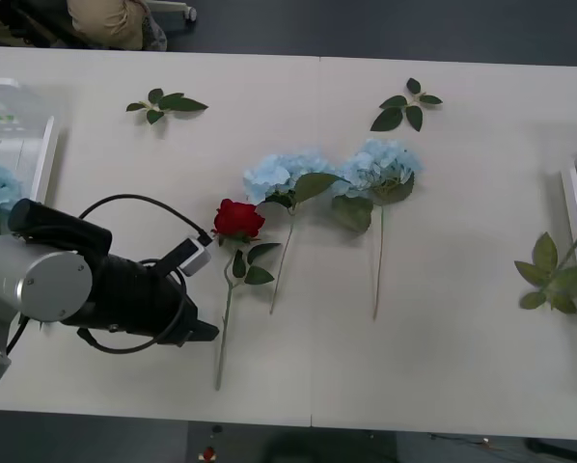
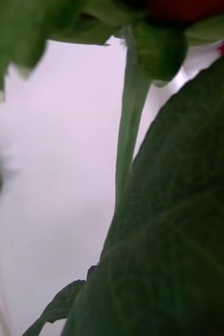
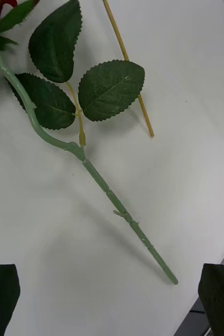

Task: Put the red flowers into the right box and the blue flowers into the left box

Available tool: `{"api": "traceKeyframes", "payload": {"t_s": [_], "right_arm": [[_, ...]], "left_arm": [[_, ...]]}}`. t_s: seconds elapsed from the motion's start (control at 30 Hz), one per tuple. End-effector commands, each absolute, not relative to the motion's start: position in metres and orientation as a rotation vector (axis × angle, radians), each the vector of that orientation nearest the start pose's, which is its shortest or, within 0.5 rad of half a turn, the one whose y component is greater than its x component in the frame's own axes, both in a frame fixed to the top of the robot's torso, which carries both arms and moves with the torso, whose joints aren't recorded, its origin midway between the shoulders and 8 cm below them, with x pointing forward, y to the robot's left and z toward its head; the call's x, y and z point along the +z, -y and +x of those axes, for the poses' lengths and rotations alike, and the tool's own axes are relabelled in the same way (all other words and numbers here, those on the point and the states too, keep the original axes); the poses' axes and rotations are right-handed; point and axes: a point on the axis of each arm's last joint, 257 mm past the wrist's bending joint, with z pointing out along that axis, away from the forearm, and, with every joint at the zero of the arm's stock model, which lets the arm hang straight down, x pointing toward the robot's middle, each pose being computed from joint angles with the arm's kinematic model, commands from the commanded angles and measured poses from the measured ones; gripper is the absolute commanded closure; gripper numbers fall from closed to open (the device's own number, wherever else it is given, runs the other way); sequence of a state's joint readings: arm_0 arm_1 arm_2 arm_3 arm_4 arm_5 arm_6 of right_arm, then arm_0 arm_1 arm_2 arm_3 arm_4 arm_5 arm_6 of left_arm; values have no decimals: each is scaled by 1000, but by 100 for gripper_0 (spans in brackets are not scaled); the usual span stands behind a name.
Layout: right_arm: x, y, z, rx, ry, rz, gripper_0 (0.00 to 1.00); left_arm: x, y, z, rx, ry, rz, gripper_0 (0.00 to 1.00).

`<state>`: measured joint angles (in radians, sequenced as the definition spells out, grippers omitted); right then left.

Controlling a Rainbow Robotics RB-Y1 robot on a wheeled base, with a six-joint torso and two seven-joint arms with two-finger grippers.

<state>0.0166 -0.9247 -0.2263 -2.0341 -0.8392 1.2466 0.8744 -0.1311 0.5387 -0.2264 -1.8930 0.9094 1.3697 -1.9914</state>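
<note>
- Red rose point(image 1: 237, 219) lies on the table point(image 1: 443, 318), its stem point(image 3: 117, 207) running toward the near edge; left gripper point(image 3: 112, 302) hovers over the stem's end, black fingers point(image 3: 219, 296) spread wide apart.
- Two blue flowers point(image 1: 375, 166) lie beyond the rose.
- Left box point(image 1: 40, 159) at far left holds another blue bloom.
- Right gripper: jaws shut.

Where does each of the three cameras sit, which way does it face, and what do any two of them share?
Front view: above the arms, looking down at the white table; the left arm reaches toward the red rose, two blue hydrangeas beside it.
Left wrist view: looks down past the open left gripper at the rose stem on the table.
Right wrist view: pressed close against a green leaf and stem, a red bloom above.
Shared: front and left wrist views both show that rose's stem and leaves.
</note>
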Motion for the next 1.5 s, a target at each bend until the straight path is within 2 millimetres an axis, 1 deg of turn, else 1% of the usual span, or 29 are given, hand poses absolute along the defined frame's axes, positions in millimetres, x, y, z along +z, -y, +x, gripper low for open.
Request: {"api": "traceKeyframes", "payload": {"t_s": [0.03, 0.17, 0.2, 0.23, 0.27, 0.4, 0.43, 0.47, 0.5, 0.53, 0.6, 0.67, 0.73, 0.83, 0.9, 0.93, 0.97, 1.0, 1.03, 1.1, 1.17, 1.23, 1.27, 1.3, 1.33, 1.4, 1.43, 1.47, 1.5], "right_arm": [[-152, 473, 466, -17, -2315, 330, 100], [-148, 530, 474, -163, -2331, 252, 100], [-146, 548, 476, -209, -2334, 223, 100], [-146, 558, 476, -232, -2338, 210, 100], [-141, 580, 478, -287, -2342, 175, 100], [-140, 626, 477, -364, -2363, 159, 100], [-141, 632, 476, -373, -2368, 165, 100], [-144, 647, 474, -392, -2373, 176, 100], [-146, 653, 474, -409, -2375, 172, 100], [-147, 665, 473, -436, -2374, 173, 100], [-153, 679, 472, -462, -2382, 172, 100], [-165, 686, 470, -470, -2399, 189, 100], [-173, 690, 468, -479, -2411, 200, 97], [-184, 697, 467, -510, -2417, 195, 68], [-187, 699, 465, -528, -2425, 182, 55], [-192, 699, 464, -546, -2439, 159, 41], [-195, 698, 463, -548, -2446, 154, 35], [-197, 697, 463, -558, -2455, 138, 28], [-199, 696, 462, -560, -2461, 127, 23], [-201, 696, 462, -565, -2467, 114, 21], [-204, 692, 462, -557, -2475, 99, 20], [-210, 685, 463, -522, -2486, 95, 19], [-211, 680, 464, -499, -2489, 93, 19], [-212, 677, 465, -486, -2492, 92, 19], [-213, 669, 466, -457, -2504, 83, 19], [-213, 657, 468, -420, -2514, 72, 19], [-212, 645, 472, -385, -2521, 57, 19], [-213, 637, 471, -364, -2531, 50, 19], [-212, 625, 473, -328, -2541, 49, 19]], "left_arm": [[-312, -128, 395, -348, -2400, 1083, 0], [-318, -119, 402, -274, -2414, 1073, 0], [-319, -115, 404, -269, -2413, 1064, 0], [-319, -115, 405, -265, -2415, 1056, 0], [-323, -113, 406, -266, -2422, 1044, 0], [-335, -110, 410, -287, -2462, 1040, 0], [-337, -110, 411, -286, -2469, 1042, 0], [-342, -108, 412, -288, -2485, 1042, 0], [-345, -109, 412, -287, -2493, 1042, 0], [-347, -110, 415, -287, -2498, 1032, 0], [-350, -108, 417, -302, -2505, 1016, 0], [-351, -106, 419, -309, -2502, 1009, 0], [-349, -102, 420, -303, -2492, 1023, 0], [-350, -102, 425, -234, -2472, 1072, 0], [-351, -105, 428, -181, -2459, 1099, 0], [-352, -105, 431, -134, -2444, 1128, 0], [-353, -106, 431, -117, -2441, 1138, 0], [-353, -107, 433, -88, -2431, 1152, 7], [-353, -108, 435, -65, -2423, 1161, 15], [-353, -108, 436, -50, -2417, 1172, 27], [-354, -109, 436, -37, -2416, 1177, 45], [-354, -109, 437, -29, -2414, 1179, 75], [-355, -109, 436, -30, -2419, 1176, 93], [-355, -109, 436, -33, -2418, 1176, 97], [-354, -110, 437, -29, -2420, 1171, 100], [-355, -113, 438, -22, -2421, 1167, 100], [-355, -116, 439, -6, -2421, 1168, 100], [-356, -120, 439, 4, -2424, 1164, 100], [-355, -128, 443, 33, -2423, 1157, 100]]}}
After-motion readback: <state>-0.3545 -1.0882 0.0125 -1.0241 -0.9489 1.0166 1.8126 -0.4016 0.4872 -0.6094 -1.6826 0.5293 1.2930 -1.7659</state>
